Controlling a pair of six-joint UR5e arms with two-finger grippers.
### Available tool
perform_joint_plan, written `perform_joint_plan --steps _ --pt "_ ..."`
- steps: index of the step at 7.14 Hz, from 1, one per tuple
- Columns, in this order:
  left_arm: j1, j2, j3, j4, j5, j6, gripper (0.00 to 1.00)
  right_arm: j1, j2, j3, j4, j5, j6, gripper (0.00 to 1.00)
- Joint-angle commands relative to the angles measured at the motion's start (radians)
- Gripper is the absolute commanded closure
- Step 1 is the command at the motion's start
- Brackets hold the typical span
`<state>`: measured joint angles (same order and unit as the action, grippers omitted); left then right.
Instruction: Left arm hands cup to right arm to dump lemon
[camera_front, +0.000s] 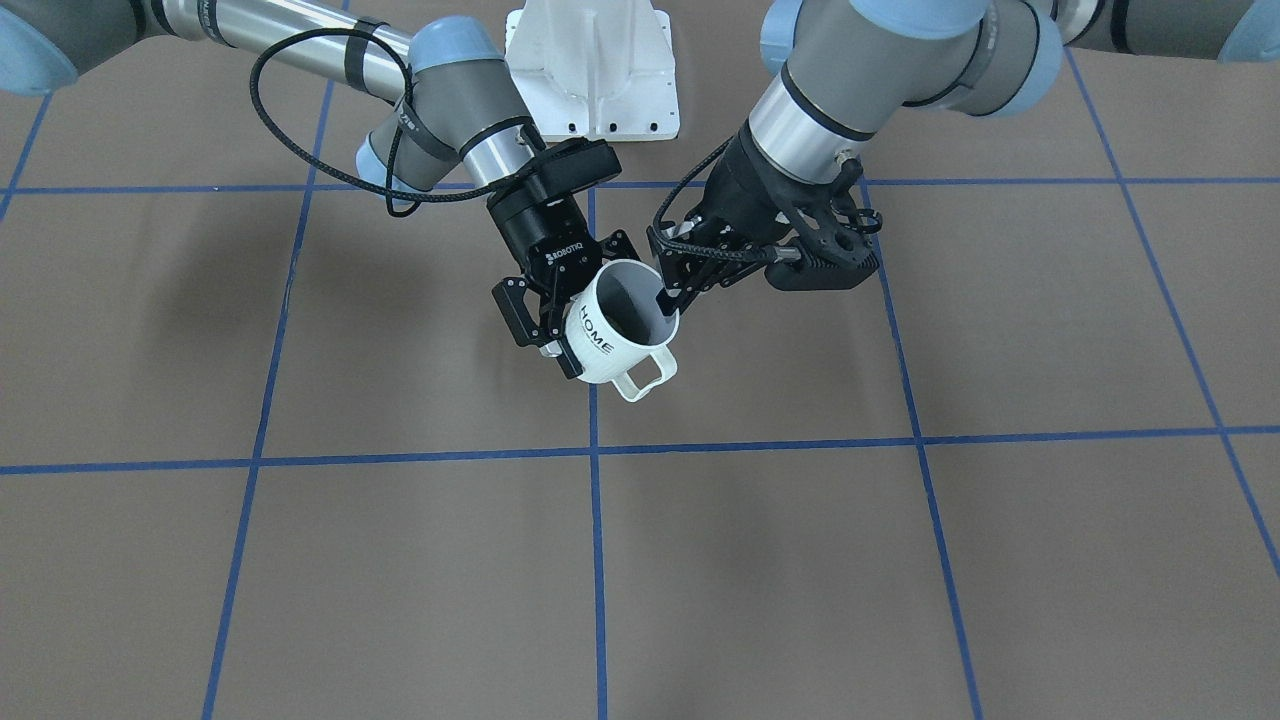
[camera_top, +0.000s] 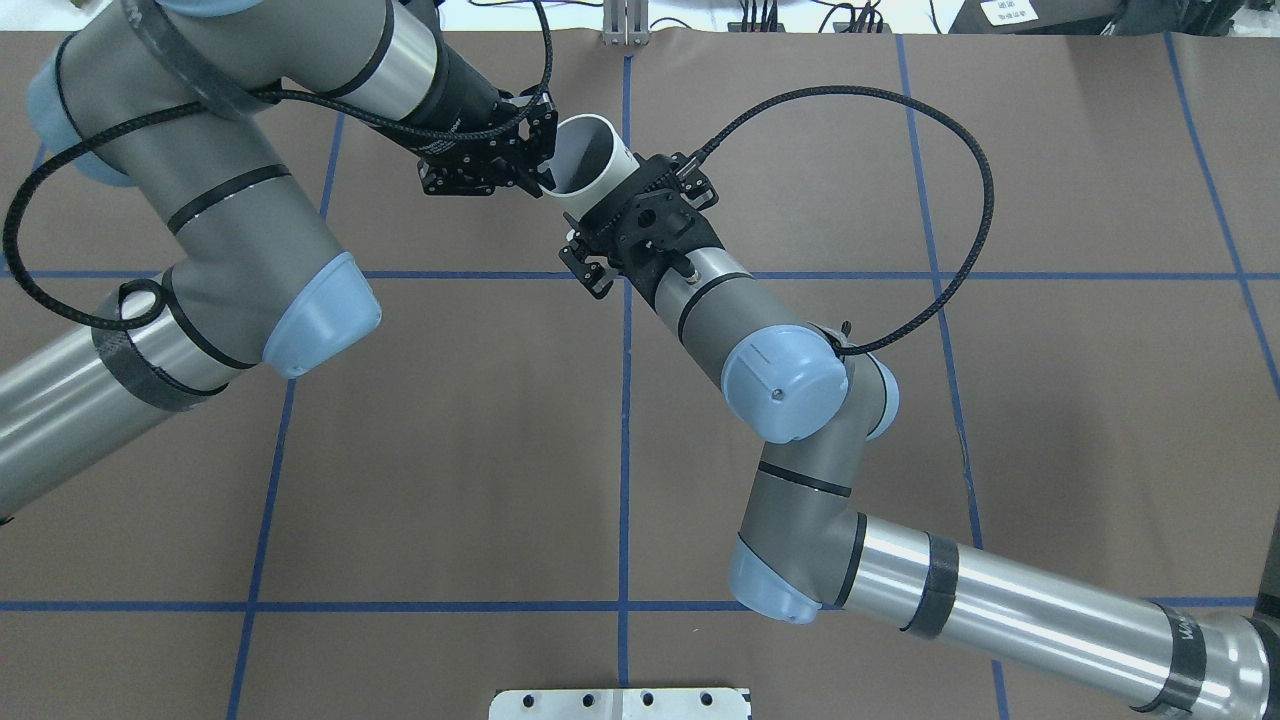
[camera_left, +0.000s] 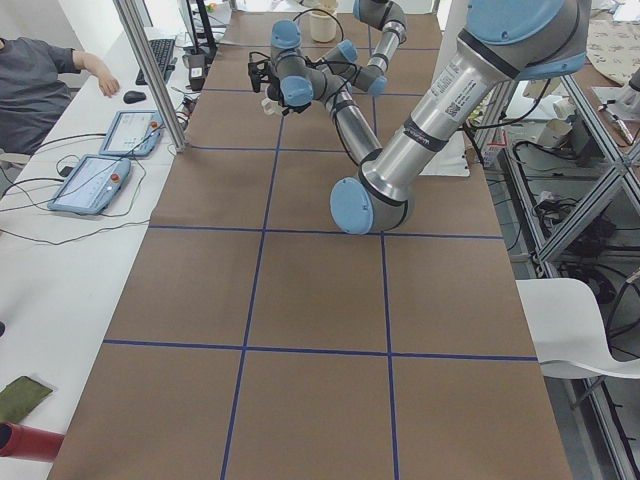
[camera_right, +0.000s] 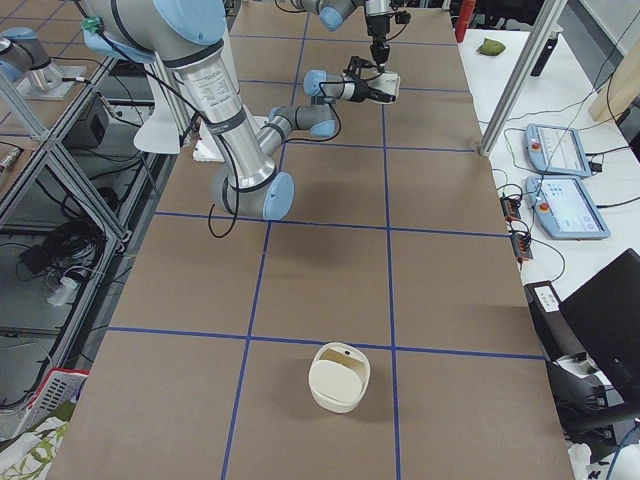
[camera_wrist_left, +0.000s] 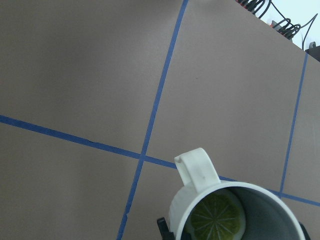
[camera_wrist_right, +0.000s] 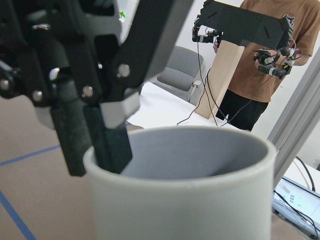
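The cup (camera_front: 612, 330) is held above the bench (camera_front: 900, 560), just above the centre of the front-facing view, tilted with its mouth upward. Its rim is pinched by the left end effector (camera_front: 668, 298), one finger inside and one outside. Its body is straddled by the right end effector (camera_top: 618, 195); whether those jaws are pressed home cannot be told. The lemon (camera_wrist_left: 217, 218) is seen at the cup's bottom, low in the left wrist view. If the rim is released without a firm grip on the body, the cup may be dropped or tipped and the lemon spilled early.
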<state>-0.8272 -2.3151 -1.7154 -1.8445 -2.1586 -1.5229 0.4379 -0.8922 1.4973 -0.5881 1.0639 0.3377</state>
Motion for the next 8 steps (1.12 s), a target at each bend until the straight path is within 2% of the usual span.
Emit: perform_joint_plan --steps 1,2,4,6,7,8 --pt "-0.018 0.000 -0.006 0.002 -0.029 0.029 0.00 -0.001 -0.008 0.007 0.002 0.001 0.048 0.97" --pt "-0.067 0.003 -0.012 0.040 -0.090 0.079 0.00 -0.001 -0.022 0.009 0.002 0.001 0.099 1.00" --pt "-0.144 0.034 -0.082 0.208 -0.164 0.262 0.00 0.004 -0.097 0.094 -0.001 -0.001 0.215 1.00" --pt "-0.211 0.094 -0.168 0.437 -0.162 0.553 0.00 0.030 -0.184 0.176 -0.004 -0.044 0.257 1.00" --pt "-0.255 0.153 -0.199 0.509 -0.155 0.736 0.00 0.057 -0.213 0.201 -0.005 -0.044 0.298 1.00" --pt "-0.309 0.246 -0.210 0.516 -0.155 0.944 0.00 0.068 -0.279 0.262 -0.006 -0.044 0.316 1.00"
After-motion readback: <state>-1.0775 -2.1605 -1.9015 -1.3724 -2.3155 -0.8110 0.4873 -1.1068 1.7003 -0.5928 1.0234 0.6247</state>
